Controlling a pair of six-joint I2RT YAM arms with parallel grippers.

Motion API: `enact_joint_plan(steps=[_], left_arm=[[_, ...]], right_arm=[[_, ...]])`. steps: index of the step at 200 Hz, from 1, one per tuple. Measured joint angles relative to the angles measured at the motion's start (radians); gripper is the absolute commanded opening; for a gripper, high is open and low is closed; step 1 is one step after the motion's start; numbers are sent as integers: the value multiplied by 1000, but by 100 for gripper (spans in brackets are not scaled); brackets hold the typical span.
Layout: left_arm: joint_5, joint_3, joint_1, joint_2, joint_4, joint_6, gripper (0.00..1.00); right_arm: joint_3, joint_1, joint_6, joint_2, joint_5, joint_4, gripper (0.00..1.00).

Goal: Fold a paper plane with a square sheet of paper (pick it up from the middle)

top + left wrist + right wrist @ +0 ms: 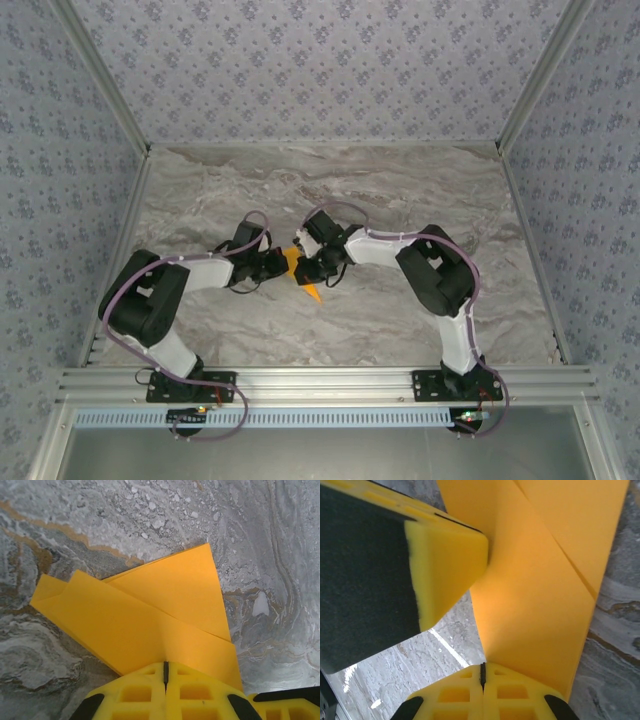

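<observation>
Though the left claw (165,672) and right claw (482,670) both pinch the partly folded orange paper (150,615) tight, the plane looks unfinished.

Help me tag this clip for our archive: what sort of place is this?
Probably a purpose-built robot test booth, not a home: blue-grey patterned walls close in a grey marble-look tabletop, and two black-and-white robot arms are bolted to a silver aluminium rail at its near edge.

The square sheet of paper (293,263), bright orange and unmarked, was folded into overlapping layers with diagonal creases. It sat over the middle of the table (400,190), one pointed corner aimed toward the table's near edge.
</observation>
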State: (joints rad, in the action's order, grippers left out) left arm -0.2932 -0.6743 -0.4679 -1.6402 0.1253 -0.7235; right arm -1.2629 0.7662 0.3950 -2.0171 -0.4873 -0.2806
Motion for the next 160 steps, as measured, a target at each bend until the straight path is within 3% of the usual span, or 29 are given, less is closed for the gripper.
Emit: enact_joint_plan(steps=[30,95,160], left_arm=[[23,-14,-6,-2,-27,-1,0],[32,-44,-10,-13,-72,-2,0],[37,-66,-10,-18,-101,1,0]], right_arm=[[34,-8,-6,7,-14,41,0],[309,-22,-19,162,-33,228,0],[467,-23,-26,304,-48,186,0]])
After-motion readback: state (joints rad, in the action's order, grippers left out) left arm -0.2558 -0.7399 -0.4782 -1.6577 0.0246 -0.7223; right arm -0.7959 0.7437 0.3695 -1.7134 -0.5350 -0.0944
